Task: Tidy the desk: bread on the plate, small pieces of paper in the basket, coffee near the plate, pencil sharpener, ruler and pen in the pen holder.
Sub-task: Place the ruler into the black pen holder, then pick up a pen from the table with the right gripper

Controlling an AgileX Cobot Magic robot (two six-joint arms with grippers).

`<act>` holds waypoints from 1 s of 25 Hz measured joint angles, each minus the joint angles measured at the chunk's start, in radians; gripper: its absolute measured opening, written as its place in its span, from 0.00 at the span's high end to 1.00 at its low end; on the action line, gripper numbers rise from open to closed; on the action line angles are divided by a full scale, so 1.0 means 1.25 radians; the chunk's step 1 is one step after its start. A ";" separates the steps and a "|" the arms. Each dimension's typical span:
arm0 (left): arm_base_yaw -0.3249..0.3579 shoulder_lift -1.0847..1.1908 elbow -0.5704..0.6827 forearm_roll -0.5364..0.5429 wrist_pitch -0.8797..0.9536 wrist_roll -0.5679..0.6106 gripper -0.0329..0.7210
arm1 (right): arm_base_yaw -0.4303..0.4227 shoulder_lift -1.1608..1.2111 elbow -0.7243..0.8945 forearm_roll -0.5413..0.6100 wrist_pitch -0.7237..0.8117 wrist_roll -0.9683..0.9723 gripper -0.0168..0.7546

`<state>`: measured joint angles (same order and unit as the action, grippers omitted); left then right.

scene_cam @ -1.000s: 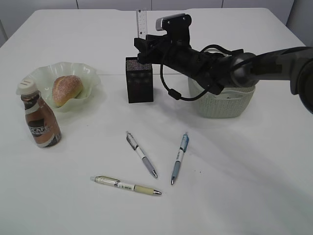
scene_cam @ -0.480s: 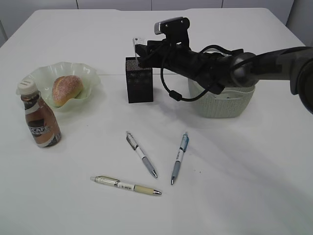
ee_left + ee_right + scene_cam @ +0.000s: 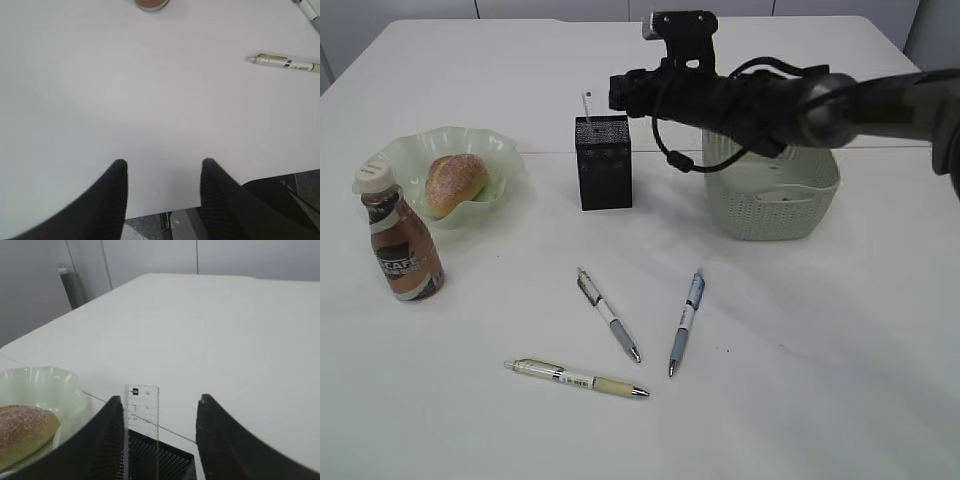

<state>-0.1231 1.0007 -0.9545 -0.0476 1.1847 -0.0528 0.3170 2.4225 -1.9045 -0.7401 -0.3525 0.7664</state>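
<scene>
The black mesh pen holder (image 3: pixel 604 165) stands mid-table with the clear ruler (image 3: pixel 586 105) upright in it. My right gripper (image 3: pixel 618 92) hovers just above and behind the holder, open; the right wrist view shows the ruler (image 3: pixel 142 425) free between the open jaws (image 3: pixel 160 405), close to the left finger, over the holder (image 3: pixel 165 460). Three pens (image 3: pixel 609 315) (image 3: pixel 686 322) (image 3: pixel 578 379) lie on the table in front. The bread (image 3: pixel 456 183) sits on the green plate (image 3: pixel 500 160), with the coffee bottle (image 3: pixel 400 240) beside it. My left gripper (image 3: pixel 162 165) is open and empty. The pencil sharpener and the paper pieces are not visible.
The white basket (image 3: pixel 770 190) stands right of the pen holder, under my right arm. The left wrist view shows the table's front edge below the jaws, the cream pen (image 3: pixel 285 63) at the right and the bottle's base (image 3: pixel 151 4) at the top.
The ruler has gone down into the pen holder. My right gripper has opened, let it go and shifted a little. The pens, bottle and bread have not moved.
</scene>
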 joint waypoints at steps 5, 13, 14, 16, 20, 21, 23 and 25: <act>0.000 0.000 0.000 0.000 0.000 0.000 0.49 | 0.000 -0.090 0.000 -0.308 0.086 0.397 0.52; 0.000 0.000 0.000 0.001 0.005 0.000 0.49 | 0.000 -0.270 -0.004 -0.868 -0.175 1.044 0.52; 0.000 0.000 0.000 0.001 0.007 0.000 0.49 | 0.000 -0.282 -0.004 -0.880 -0.201 1.072 0.52; 0.000 0.000 0.000 0.001 0.022 0.000 0.49 | 0.000 -0.298 -0.004 -0.880 -0.239 1.097 0.52; 0.000 0.000 0.000 0.001 0.040 0.000 0.49 | 0.000 -0.311 -0.004 -0.880 -0.256 1.111 0.52; 0.000 0.000 0.000 0.001 0.042 0.000 0.49 | -0.002 -0.311 -0.004 -0.880 -0.256 1.108 0.52; 0.000 0.000 0.000 0.001 0.042 0.000 0.49 | -0.007 -0.311 -0.004 -0.880 -0.256 1.103 0.52; 0.000 0.000 0.000 0.001 0.042 0.000 0.49 | -0.012 -0.311 -0.004 -0.880 -0.258 1.100 0.52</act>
<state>-0.1231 1.0007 -0.9545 -0.0459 1.2375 -0.0528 0.3018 2.0343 -1.9090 -1.8406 -0.6751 2.1415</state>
